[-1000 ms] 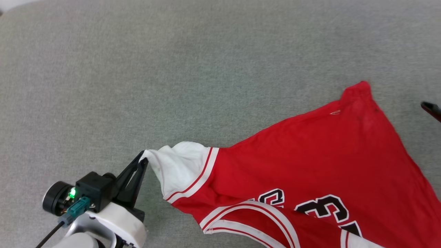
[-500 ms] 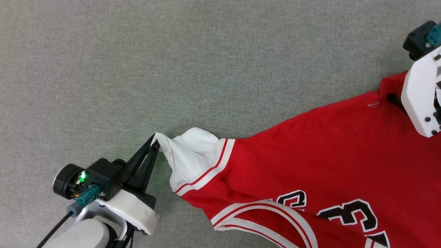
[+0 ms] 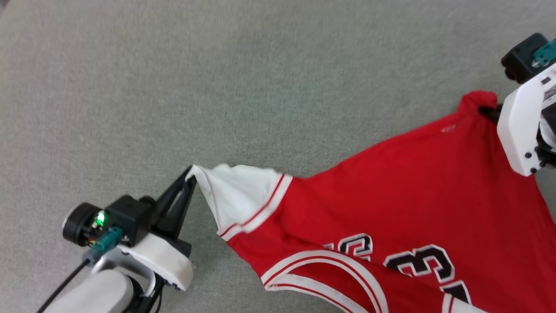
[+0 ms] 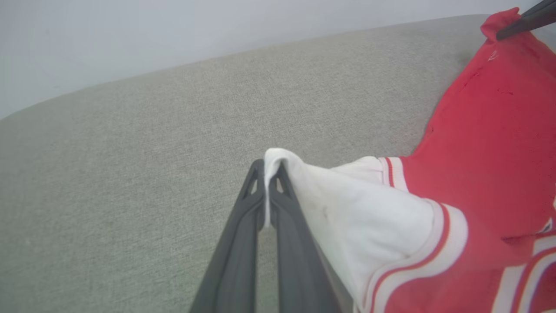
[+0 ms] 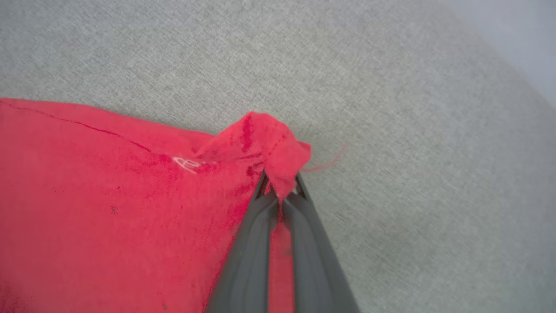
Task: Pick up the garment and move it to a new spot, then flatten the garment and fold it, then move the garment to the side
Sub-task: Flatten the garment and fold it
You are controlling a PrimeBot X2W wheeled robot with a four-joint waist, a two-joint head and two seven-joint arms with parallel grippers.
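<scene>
Stretched over a grey fabric surface between two grips. Holding the garment at opposite ends: with the left hand at the very tip of the white sleeve, with the right hand at a bunched red corner. Pinched tight at both ends, the long dark fingers pressed together with only a fold of cloth between them.

From the head camera: left hand at 8 o'clock, fingers aimed toward 1 o'clock; right hand at 3 o'clock by the frame's edge, largely hidden behind its own white housing. Spread from the sleeve tip left of centre up to the red corner at 2 o'clock, then down past 4 and 5 o'clock and out of frame. Drawn fairly straight along the upper edge between the two grips. Raised a little off the surface at the sleeve tip, going by the left wrist camera.

Lying print side up: black white-edged lettering at 5 o'clock, curved red-white striped trim at 6 o'clock.

From the right wrist camera: a small white mark at 9 o'clock of the pinched corner, a loose red thread at 3 o'clock of it.
</scene>
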